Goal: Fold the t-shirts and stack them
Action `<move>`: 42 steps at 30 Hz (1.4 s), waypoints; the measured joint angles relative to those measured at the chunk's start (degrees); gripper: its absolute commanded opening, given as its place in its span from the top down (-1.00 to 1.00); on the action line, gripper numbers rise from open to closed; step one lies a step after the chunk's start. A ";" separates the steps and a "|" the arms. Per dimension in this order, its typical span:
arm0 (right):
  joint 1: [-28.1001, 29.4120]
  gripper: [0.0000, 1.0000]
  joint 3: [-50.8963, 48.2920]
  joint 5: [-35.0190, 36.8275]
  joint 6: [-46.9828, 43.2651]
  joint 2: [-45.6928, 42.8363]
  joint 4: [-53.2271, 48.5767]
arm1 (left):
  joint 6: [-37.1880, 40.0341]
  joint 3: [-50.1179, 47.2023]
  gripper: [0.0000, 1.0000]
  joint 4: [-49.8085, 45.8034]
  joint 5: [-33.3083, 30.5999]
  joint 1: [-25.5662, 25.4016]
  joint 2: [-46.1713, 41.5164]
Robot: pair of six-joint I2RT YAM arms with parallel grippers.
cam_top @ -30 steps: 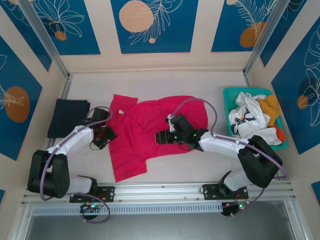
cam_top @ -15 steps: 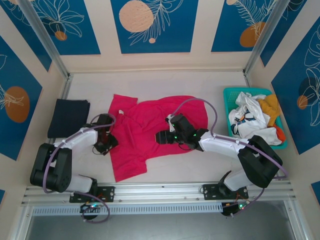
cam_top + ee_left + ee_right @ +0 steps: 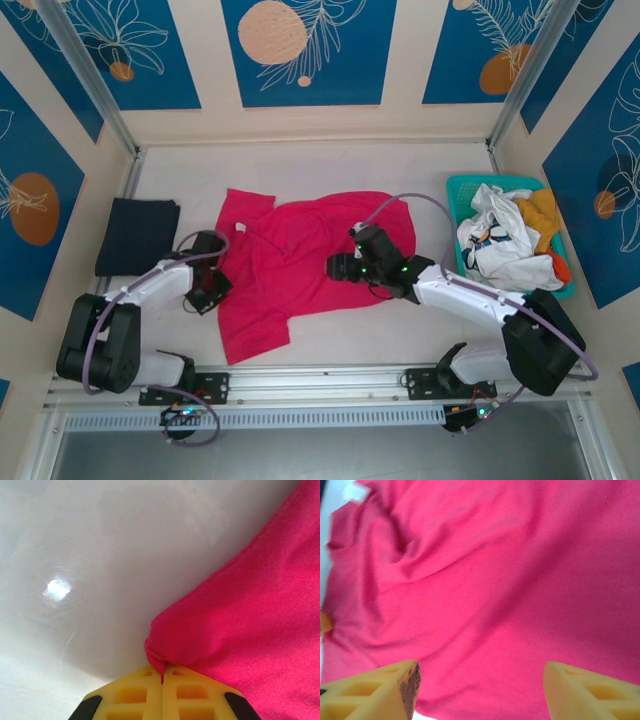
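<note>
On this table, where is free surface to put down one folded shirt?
Free: the wide strip of table between the back wall and the pink shirt; a smaller patch between that shirt's near edge and the front rail. Crowded: the gap between navy shirt and pink shirt holds the left claw; the basket is full.

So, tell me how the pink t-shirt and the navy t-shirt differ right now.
The pink t-shirt lies spread open and rumpled in the middle; the navy t-shirt sits folded into a compact rectangle at the left. The pink one covers far more table than the navy one. The left claw is shut on the pink one's edge; nothing touches the navy one. Both rest on the table, outside the basket.
</note>
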 measured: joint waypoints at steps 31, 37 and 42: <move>-31.89 0.30 7.37 -8.22 -2.54 21.11 -0.20 | 5.86 2.34 1.00 -3.48 -5.33 9.18 -5.03; -32.83 0.29 14.97 -8.55 -2.73 28.74 -0.07 | 6.75 2.34 1.00 -2.21 -4.35 10.25 -4.76; -34.73 0.19 23.56 -9.46 -3.85 35.26 -1.14 | 7.67 2.34 1.00 -0.81 -3.17 11.21 -4.70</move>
